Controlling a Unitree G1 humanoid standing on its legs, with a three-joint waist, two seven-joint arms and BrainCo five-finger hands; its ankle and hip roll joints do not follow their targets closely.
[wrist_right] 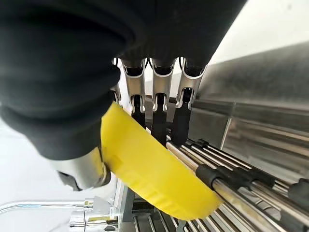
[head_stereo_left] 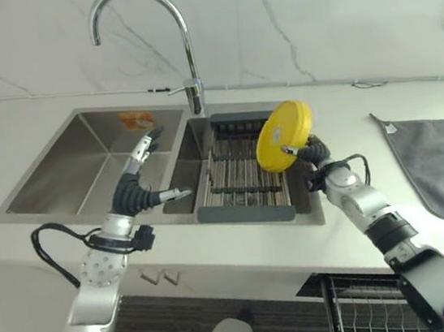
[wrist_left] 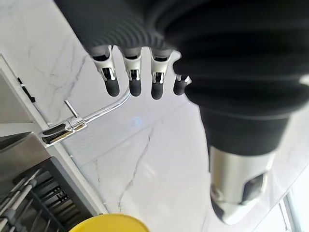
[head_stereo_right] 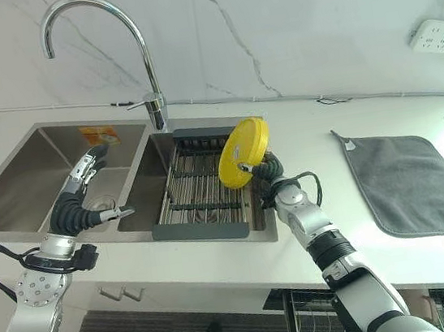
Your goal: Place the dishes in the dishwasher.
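The right hand [head_stereo_left: 309, 154] pinches a yellow plate [head_stereo_left: 283, 135] between its thumb and fingers. The plate stands on its edge, tilted, over the right end of the dish rack [head_stereo_left: 243, 171]. It may touch the rack bars, but that is hard to see. Left of the rack, the left hand [head_stereo_left: 136, 187] hangs over the sink [head_stereo_left: 66, 166], fingers spread and holding nothing.

Yellow plate [head_stereo_left: 283, 135], grey towel [head_stereo_left: 441, 166], dark grey rack [head_stereo_left: 243, 171], white grey-veined marble wall [head_stereo_left: 309, 15]

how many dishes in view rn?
1: a yellow plate, pinched on edge in the right hand, above the drying rack in the sink's right basin. Others may sit hidden elsewhere.
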